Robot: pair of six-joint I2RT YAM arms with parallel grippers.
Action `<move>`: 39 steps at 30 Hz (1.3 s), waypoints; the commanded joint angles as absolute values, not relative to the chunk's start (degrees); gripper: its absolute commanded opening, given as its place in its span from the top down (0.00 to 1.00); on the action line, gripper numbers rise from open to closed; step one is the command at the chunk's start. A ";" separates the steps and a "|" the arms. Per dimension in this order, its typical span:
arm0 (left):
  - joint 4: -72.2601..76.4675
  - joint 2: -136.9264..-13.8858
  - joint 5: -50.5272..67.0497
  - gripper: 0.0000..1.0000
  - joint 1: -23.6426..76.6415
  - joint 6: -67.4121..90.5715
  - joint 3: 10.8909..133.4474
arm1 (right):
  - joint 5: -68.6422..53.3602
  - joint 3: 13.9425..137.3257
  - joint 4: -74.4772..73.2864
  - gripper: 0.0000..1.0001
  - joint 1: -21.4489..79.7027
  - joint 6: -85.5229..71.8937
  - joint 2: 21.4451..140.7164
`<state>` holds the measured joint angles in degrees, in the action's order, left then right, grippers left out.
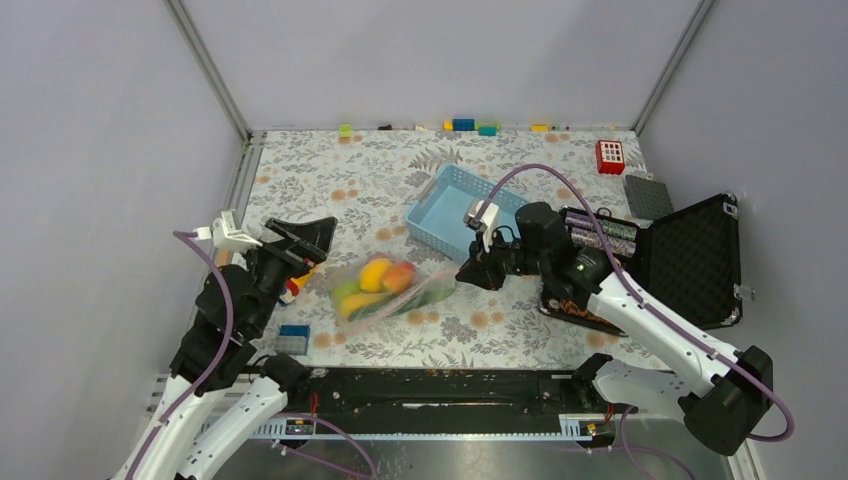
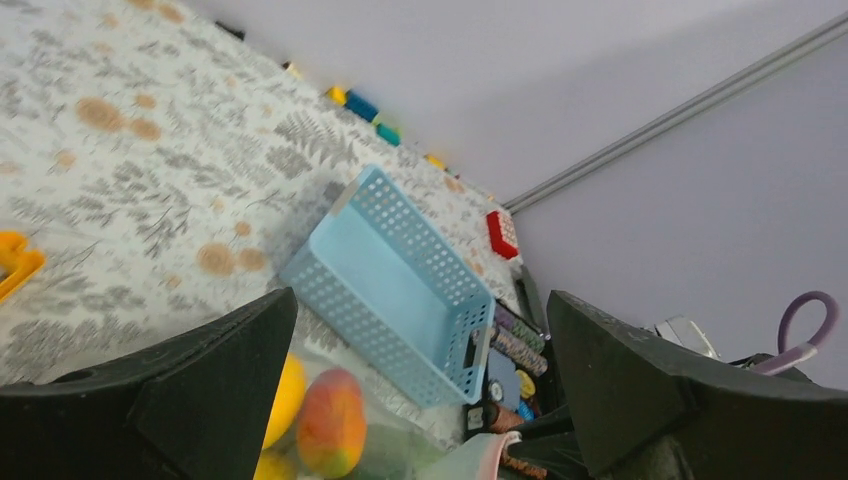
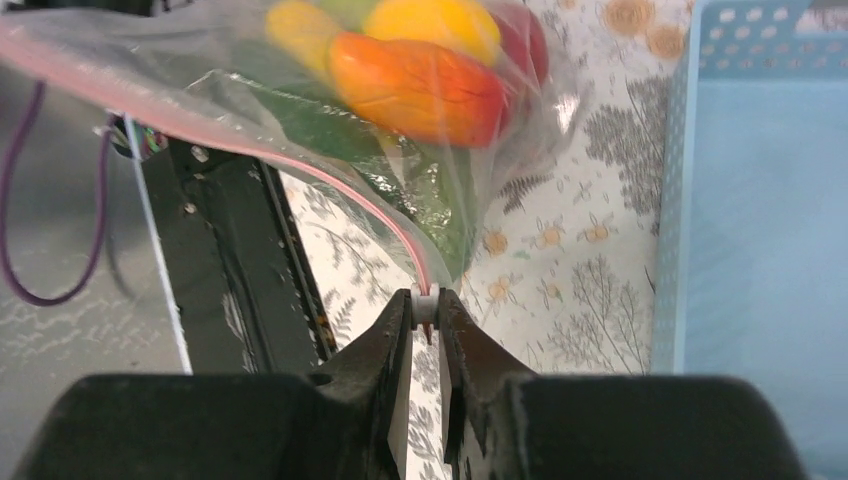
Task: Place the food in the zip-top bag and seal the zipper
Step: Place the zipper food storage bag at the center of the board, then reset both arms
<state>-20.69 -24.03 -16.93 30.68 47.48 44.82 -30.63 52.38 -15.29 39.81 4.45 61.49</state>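
Top view. Flowered tablecloth (image 1: 400, 175) runs to grey walls on three sides, and a black rail (image 1: 440, 385) bounds the near edge. We note the widest bare cloth in the far-left quarter. The large crinkly clear zip-top bag (image 1: 392, 290) lies near the front, between the two grippers. Inside it we count six toy foods (image 1: 376, 272): one yellow-orange fruit, one red-orange fruit, one dark red fruit, one green fruit, one banana, one long green pod. We find the left gripper (image 1: 303, 243) near the bag's left end, jaws spread with nothing between them. The right gripper (image 1: 470, 273) meets the bag's right end. One light blue mesh basket (image 1: 437, 192) stands just behind the bag. One open black case (image 1: 695, 260) sits at the right edge. At least four small coloured blocks (image 1: 463, 125) line the far wall, and one blue block (image 1: 293, 340) sits near the left arm.

Left wrist view. Both black fingers (image 2: 200, 390) stand wide apart, with the basket's corner beyond the gap. Two fruits show below, inside the bag.

Right wrist view. Jaws pinch the end of the narrow pale pink zipper strip (image 3: 335, 195). The strip runs away from the fingertips along the bag's edge, with the fruits bunched behind it. The basket's wall runs along the right.
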 commanded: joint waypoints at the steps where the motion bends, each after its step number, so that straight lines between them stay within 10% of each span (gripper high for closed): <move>1: -34.06 -24.01 -20.36 0.01 30.50 49.68 50.02 | -24.91 49.53 -19.42 1.00 40.36 8.87 59.57; 15: -29.42 -28.35 -20.06 0.01 30.45 51.33 42.96 | 12.50 39.38 -20.72 0.77 40.06 -2.93 52.79; 28: -29.53 -30.04 -28.79 0.01 30.49 52.67 42.29 | 21.00 42.78 -30.71 0.01 40.03 -9.74 47.98; 39: -26.15 -35.59 -32.73 0.01 30.39 50.52 43.89 | 33.82 44.08 -32.54 0.01 30.37 -25.01 39.60</move>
<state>-31.22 -33.17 -29.80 30.68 52.05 42.13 28.58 40.58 -30.15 36.71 -17.91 38.72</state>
